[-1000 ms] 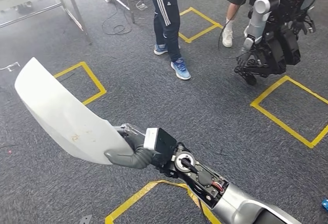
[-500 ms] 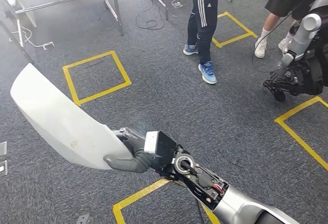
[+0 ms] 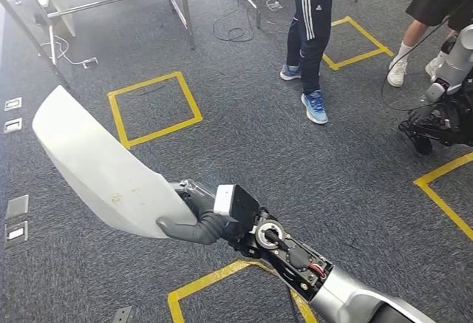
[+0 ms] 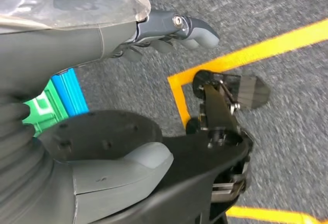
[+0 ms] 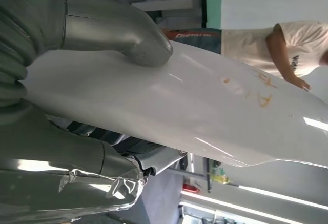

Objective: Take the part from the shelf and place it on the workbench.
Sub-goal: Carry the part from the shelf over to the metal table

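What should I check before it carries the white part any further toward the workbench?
1. Grip: right hand holds the white part at one end, thumb over the top. Ok.
2. Part clearance: raised above the carpet, touching nothing else. Ok.
3. Left hand: hangs empty over the floor. Ok.
4. People: a person in striped trousers stands ahead. Not ok; keep distance.
5. Cables on the floor near the table legs. Not ok for walking there.
6. Workbench position: cannot tell.
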